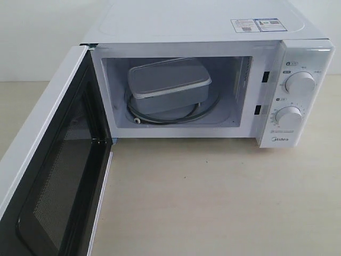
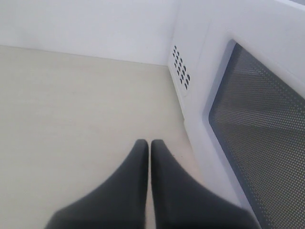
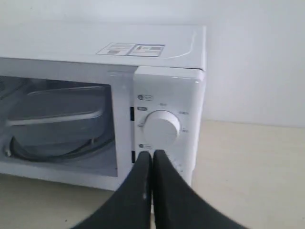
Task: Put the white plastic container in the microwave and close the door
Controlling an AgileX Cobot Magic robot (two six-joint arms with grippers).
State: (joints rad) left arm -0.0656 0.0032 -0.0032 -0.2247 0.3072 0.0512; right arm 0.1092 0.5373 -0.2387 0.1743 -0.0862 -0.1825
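Note:
The white plastic container lies inside the microwave on the glass turntable, towards the left of the cavity. It also shows in the right wrist view as the container. The door stands wide open, swung out to the left, its black perforated inner face towards me. My left gripper is shut and empty, beside the door's outer window, not touching it. My right gripper is shut and empty, in front of the control panel, away from the microwave. Neither gripper shows in the exterior view.
Two round dials sit on the microwave's right panel. The pale table stretches in front of the microwave. A white wall stands behind. Vent holes mark the microwave's left side.

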